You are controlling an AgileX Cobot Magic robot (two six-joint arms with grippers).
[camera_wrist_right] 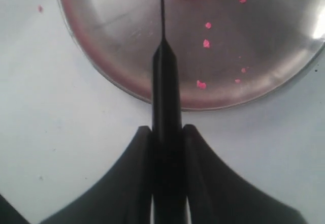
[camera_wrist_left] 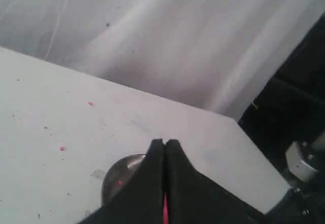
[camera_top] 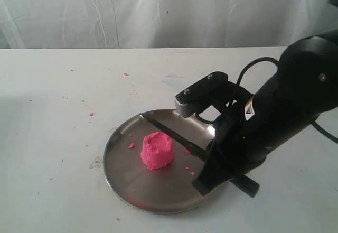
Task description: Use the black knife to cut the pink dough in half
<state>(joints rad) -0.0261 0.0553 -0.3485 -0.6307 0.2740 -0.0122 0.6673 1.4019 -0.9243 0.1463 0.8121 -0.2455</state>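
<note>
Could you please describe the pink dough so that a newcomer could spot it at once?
Find the round steel plate on the white table. Near its middle stands the pink dough, beside the black knife. Unlike the tiny pink crumbs around it, it is one stubby, rough-topped lump.

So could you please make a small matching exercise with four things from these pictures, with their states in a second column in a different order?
Things:
1. pink dough
2. black knife
3. left gripper
4. steel plate

States:
A. shut, holding nothing
B. lies on the white table, with pink crumbs on it
C. one whole lump, not yet cut
D. handle clamped in the right gripper, blade over the plate

Pairs: 1-C, 2-D, 3-A, 4-B
</note>
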